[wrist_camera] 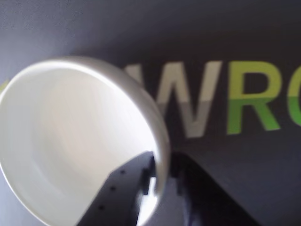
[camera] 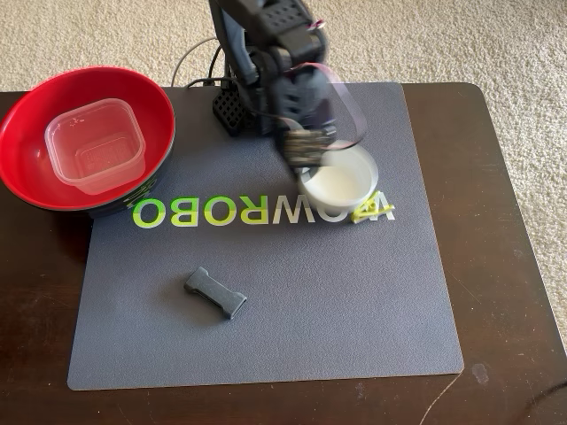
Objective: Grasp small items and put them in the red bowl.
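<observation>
Fixed view: I see jaws (camera: 310, 159) at the white bowl (camera: 341, 181) on the grey mat (camera: 292, 301), arm blurred; clear container (camera: 95, 144) inside the red bowl (camera: 27, 133); black bone piece (camera: 215, 293) lower left; yellow clip (camera: 365, 213) beside the white bowl.
Wrist view: jaws (wrist_camera: 162, 176) pinch the white bowl (wrist_camera: 75, 141) rim, one finger (wrist_camera: 117, 188) inside, one outside.

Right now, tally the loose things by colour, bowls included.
Red: 1, red bowl
Clear: 1, plastic container, inside the red bowl
White: 1, small bowl, rim between the gripper fingers
Black: 1, bone-shaped piece
Yellow-green: 1, clip
Total: 5
</observation>
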Available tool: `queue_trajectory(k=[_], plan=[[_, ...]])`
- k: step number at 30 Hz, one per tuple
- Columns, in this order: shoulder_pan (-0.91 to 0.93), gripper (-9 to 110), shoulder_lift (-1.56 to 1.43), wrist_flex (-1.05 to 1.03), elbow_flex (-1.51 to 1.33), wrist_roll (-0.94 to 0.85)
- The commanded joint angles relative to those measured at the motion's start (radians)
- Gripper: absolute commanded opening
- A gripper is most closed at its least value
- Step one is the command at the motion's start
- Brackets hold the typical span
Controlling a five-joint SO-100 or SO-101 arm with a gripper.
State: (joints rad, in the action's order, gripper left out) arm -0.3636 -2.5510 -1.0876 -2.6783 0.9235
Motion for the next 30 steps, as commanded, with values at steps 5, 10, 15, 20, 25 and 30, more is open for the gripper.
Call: queue_trajectory(k=[5,10,15,20,25,30], plan=[[0.327,0,-0.106,0.0,0.195,-0.163],[0.433,0,-0.11,-0.061,0.451,-0.21],[0.718,0,-0.08,-0.14,0.646,-0.143],[1.103,0,-0.06,-0.239,0.649,-0.015],[1.523,0,0.023,-0.245,0.558,0.225],[1.809,0,0.114,-0.13,0.46,0.442]])
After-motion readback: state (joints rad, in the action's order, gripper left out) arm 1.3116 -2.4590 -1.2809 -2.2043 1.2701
